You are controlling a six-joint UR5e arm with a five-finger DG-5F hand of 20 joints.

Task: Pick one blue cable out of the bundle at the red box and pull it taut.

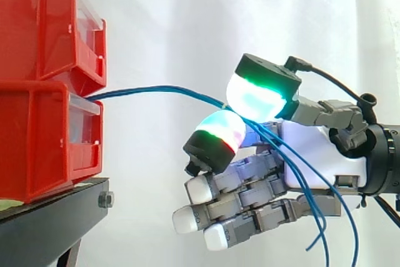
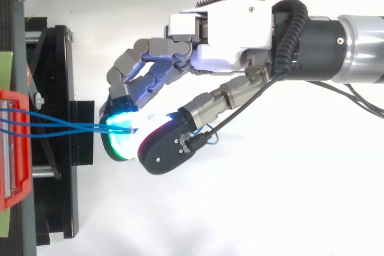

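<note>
Several blue cables [image 1: 150,89] run from the red bins [image 1: 44,129], at nine o'clock of my hand [image 1: 331,151]. Two glowing pads [image 1: 256,95] pinch them, and the ends dangle toward six.

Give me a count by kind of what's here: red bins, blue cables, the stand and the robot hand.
Red bins: 2
Blue cables: 3
Black stand: 1
Hand: 1
Total: 7
</note>
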